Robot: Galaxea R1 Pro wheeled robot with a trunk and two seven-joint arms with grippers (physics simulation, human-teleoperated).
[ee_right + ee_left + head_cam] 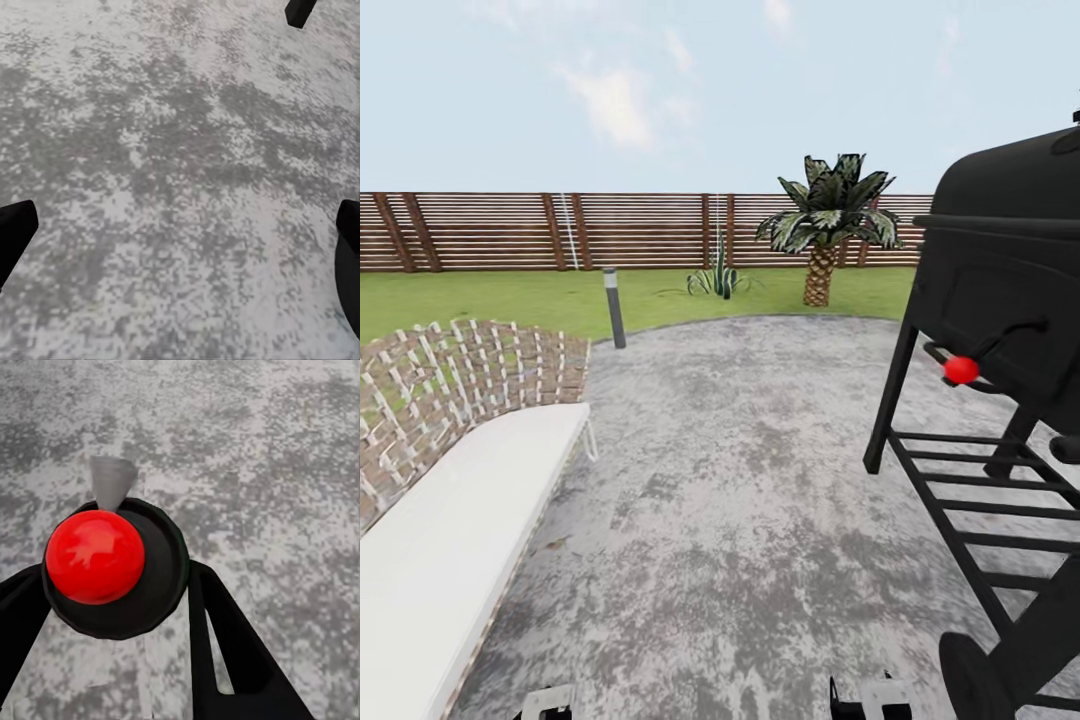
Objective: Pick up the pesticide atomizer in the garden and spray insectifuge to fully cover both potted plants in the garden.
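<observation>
In the left wrist view my left gripper (116,577) is shut on the pesticide atomizer (112,562). I see it from above as a dark round cap with a red knob and a short grey nozzle, with black fingers (225,645) on both sides, over the mottled grey stone patio (270,450). My right gripper (180,232) is open, its fingertips far apart at the picture's edges, with bare patio stone between them. The potted plants and the insectifuge are out of view.
A wicker bench with a white cushion (460,500) stands at the left of the patio (740,500). A black grill on legs (1000,330) stands at the right, one leg (300,9) near my right gripper. Beyond lie lawn, a bollard lamp (614,305), a spiky agave (720,280), a palm (825,225) and the slat fence (560,232).
</observation>
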